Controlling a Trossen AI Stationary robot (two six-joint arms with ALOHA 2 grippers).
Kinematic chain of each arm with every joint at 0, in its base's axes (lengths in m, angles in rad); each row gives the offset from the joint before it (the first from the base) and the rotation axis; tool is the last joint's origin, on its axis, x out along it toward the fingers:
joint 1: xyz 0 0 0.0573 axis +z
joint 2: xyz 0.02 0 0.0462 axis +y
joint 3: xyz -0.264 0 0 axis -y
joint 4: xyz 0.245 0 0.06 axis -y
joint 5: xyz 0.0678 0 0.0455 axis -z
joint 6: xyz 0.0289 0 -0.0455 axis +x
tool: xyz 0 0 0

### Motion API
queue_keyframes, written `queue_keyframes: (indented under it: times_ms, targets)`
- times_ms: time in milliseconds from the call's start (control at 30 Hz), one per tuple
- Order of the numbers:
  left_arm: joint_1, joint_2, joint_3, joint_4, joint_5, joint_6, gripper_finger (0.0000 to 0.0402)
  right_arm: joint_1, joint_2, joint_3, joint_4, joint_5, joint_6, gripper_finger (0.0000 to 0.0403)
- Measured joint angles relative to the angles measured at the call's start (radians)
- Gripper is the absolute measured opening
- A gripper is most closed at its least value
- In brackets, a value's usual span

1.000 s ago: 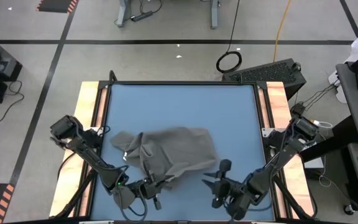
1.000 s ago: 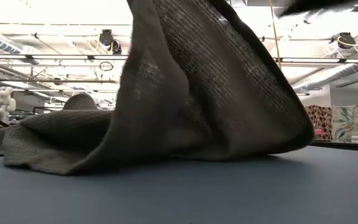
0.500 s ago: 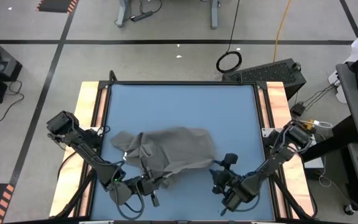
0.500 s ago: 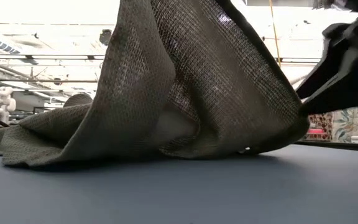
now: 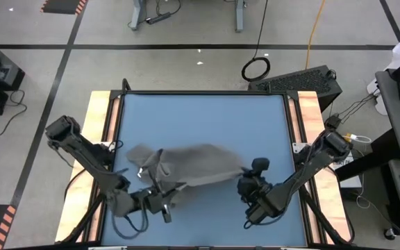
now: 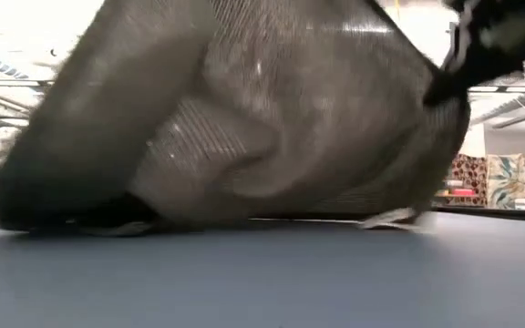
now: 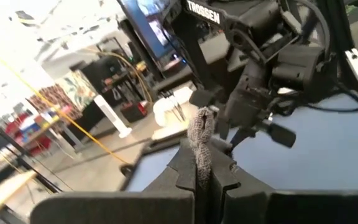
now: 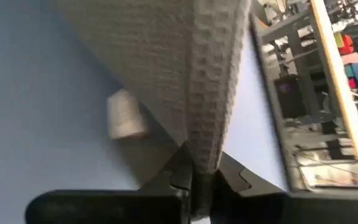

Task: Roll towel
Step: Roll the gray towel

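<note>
While both hands pinch it, the grey-brown towel [image 5: 186,167] hangs bunched between left hand [image 5: 160,202] and right hand [image 5: 247,186] above the blue desk [image 5: 200,118]; next, probably spreading it flat before rolling.

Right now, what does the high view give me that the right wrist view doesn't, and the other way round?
Only the high view shows the whole blue table, the towel stretched between both arms, the left tool shut on its near-left part, and the floor around.

Only the right wrist view shows the grip close up: the towel's edge pinched between the fingers, and the white tag hanging beside it.

Both show the right tool shut on the towel over the blue tabletop.
</note>
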Motion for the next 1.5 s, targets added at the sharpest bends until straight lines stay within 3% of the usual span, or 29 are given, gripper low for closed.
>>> queue_keyframes:
  times_ms: [167, 367, 433, 567, 733, 833, 933, 1067, 1167, 1333, 1500]
  targets:
    - [0.019, -0.114, 0.000, -0.033, 0.010, 0.101, 0.0003, -0.018, -0.110, 0.154, -0.286, 0.065, 0.050, 0.0008]
    - [0.066, -0.244, 0.000, -0.183, 0.013, 0.069, 0.0003, -0.049, -0.286, 0.215, -0.210, 0.173, -0.016, 0.0005]
    - [0.079, -0.270, 0.000, -0.264, 0.014, 0.015, 0.0003, -0.055, -0.322, 0.214, -0.170, 0.115, -0.018, 0.0007]
    - [0.087, -0.303, 0.000, -0.400, 0.048, -0.103, 0.0003, -0.039, -0.345, 0.214, -0.102, -0.115, -0.016, 0.0008]
    - [0.093, -0.306, 0.000, -0.414, 0.065, -0.096, 0.0003, 0.015, -0.313, 0.213, -0.043, -0.265, -0.045, 0.0008]
    - [0.145, -0.306, 0.000, -0.411, 0.064, -0.036, 0.0003, 0.026, -0.302, 0.212, -0.058, -0.188, -0.058, 0.0006]
    - [0.239, -0.307, 0.000, -0.361, 0.074, 0.042, 0.0003, 0.009, -0.306, 0.211, -0.066, 0.025, -0.088, 0.0002]
    - [0.411, -0.316, 0.000, -0.195, 0.248, 0.195, 0.0003, -0.065, -0.320, 0.217, -0.042, 0.323, -0.253, 0.0002]
    - [0.560, -0.341, 0.000, -0.054, 0.456, 0.255, 0.0003, -0.152, -0.337, 0.269, -0.029, 0.441, -0.385, 0.0001]
    - [0.830, -0.397, 0.000, 0.155, 0.809, 0.201, 0.0003, -0.339, -0.348, 0.475, 0.017, 0.454, -0.669, 0.0001]
    - [1.100, -0.372, 0.078, 0.299, 1.150, -0.120, 0.0003, -0.536, -0.349, 0.724, 0.205, 0.277, -1.033, 0.0000]
